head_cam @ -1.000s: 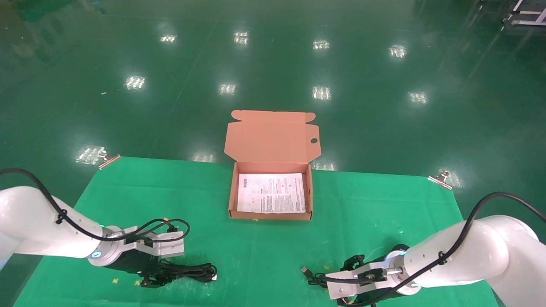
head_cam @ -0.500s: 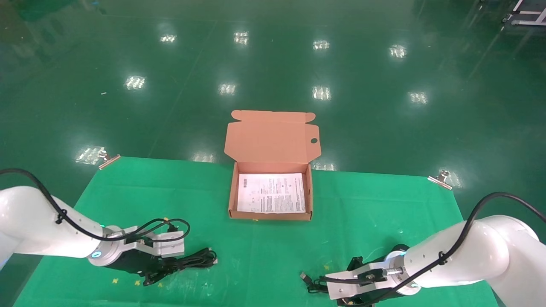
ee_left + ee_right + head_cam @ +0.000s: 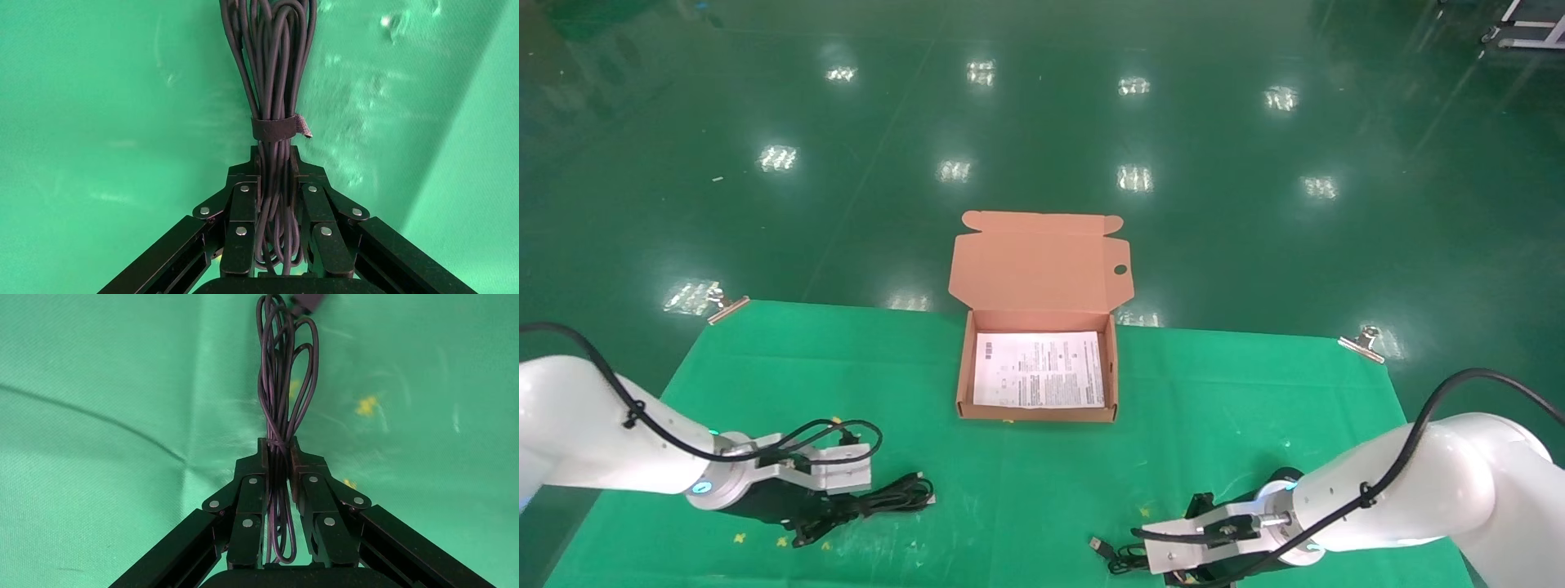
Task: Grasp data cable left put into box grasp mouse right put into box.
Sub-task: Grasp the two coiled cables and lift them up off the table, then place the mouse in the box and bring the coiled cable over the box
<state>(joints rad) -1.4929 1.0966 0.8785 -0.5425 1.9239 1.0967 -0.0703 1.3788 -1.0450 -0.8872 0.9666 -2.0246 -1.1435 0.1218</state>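
1. Left wrist view shows the data cable (image 3: pixel 276 79) as a tight bundle of soft black loops bound by a strap; the left gripper (image 3: pixel 274 184) is clamped on it just below that strap, a sound place to hold, since the binding should keep the light, floppy loops together
2. Right wrist view shows the right gripper (image 3: pixel 278 462) closed on a thin looped cord; by the USB plug (image 3: pixel 1097 545) at its free end this is judged to be the cord of the mouse (image 3: pixel 284 373), whose body shows in no view, so a hold on the cord alone may let it swing
3. Head view alone shows the box (image 3: pixel 964 371) at centre frame, lid open, a white leaflet (image 3: pixel 1039 370) inside, with the cable at lower left and the cord at lower right on the green table (image 3: pixel 1214 425)
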